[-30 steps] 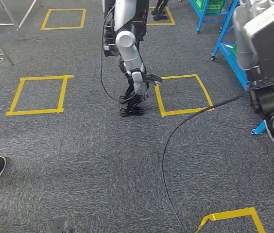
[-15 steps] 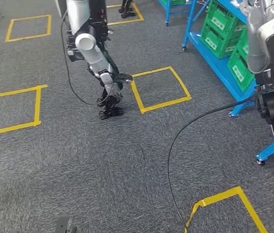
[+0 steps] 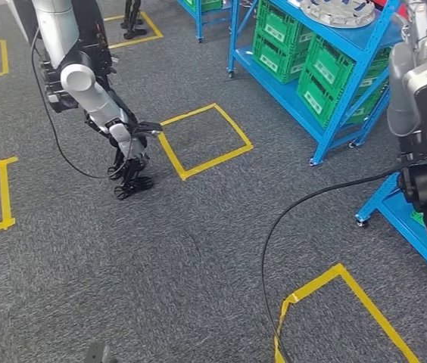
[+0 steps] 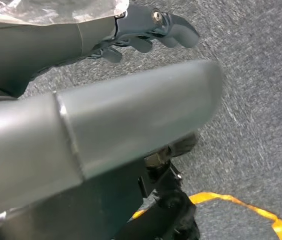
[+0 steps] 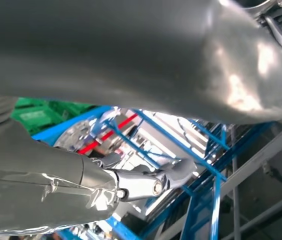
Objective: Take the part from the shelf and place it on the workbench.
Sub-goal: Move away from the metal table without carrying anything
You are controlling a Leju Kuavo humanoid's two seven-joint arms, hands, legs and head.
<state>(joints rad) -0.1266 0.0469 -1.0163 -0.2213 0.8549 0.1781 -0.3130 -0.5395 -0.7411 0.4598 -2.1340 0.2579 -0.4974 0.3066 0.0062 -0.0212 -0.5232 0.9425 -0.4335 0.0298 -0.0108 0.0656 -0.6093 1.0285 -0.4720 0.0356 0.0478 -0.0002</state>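
- Two hands are in view, and neither has anything in it.
- Left hand (image 3: 132,145): it cannot be made out in the head view. In the left wrist view the thick thumb (image 4: 139,110) lies across the frame and the darker fingers (image 4: 158,27) reach out straight beyond it, apart from it, with carpet behind.
- Right hand (image 5: 139,182): in the right wrist view its fingers stretch out straight, away from the broad thumb (image 5: 169,60), with nothing between them; the blue shelf frame lies behind.
- Right arm (image 3: 422,83): its grey and black body sits at the right edge of the head view, near the shelf.
- Blue shelf (image 3: 337,83): stands on the carpet at the upper right of the head view.
- Green crates (image 3: 282,34): several sit side by side on the lower level of the shelf; what they contain cannot be made out.
- Part (image 3: 337,10): a flat, silvery, ring-shaped metal piece lies on the upper level of the shelf, above the crates and well apart from both hands.
- Yellow tape squares (image 3: 208,141) mark the carpet; one lies just beside another robot's feet.
- Black cable (image 3: 291,212) curves across the carpet from the right arm toward the lower tape outline.
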